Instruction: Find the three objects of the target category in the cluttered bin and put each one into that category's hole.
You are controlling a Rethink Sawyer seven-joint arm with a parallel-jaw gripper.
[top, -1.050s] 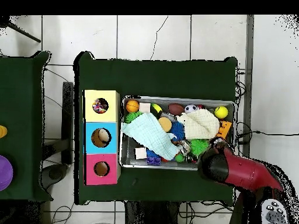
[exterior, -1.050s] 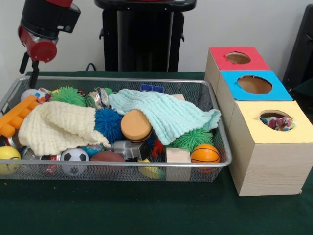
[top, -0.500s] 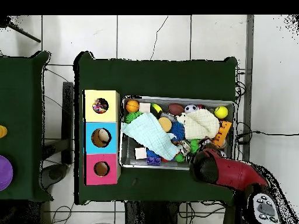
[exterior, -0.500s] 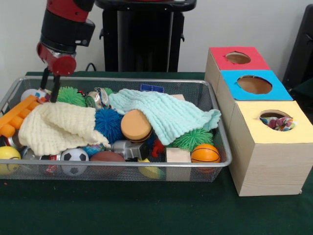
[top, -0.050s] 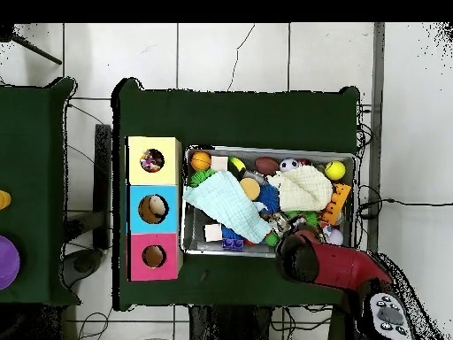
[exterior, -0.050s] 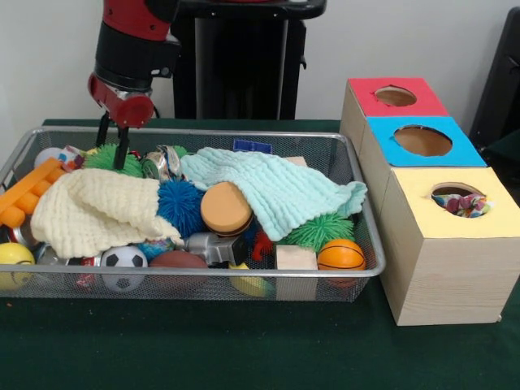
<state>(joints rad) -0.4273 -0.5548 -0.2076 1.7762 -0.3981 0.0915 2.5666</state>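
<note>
Gripper [exterior, -0.050s: 113, 145], fingers parted and empty, has slid right along the bin's [exterior, -0.050s: 349, 162] far rim and now dips at the green ball [exterior, -0.050s: 107, 158], ten o'clock corner, likely next pick.

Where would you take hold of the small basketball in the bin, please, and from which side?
Grip the small basketball across its round middle, coming straight down from above. Its top is bare, while a wooden block sits beside it, a green spiky ball lies behind, and the bin's mesh wall closes off its front and outer side. The claw is open, at the bin's other end.
</note>
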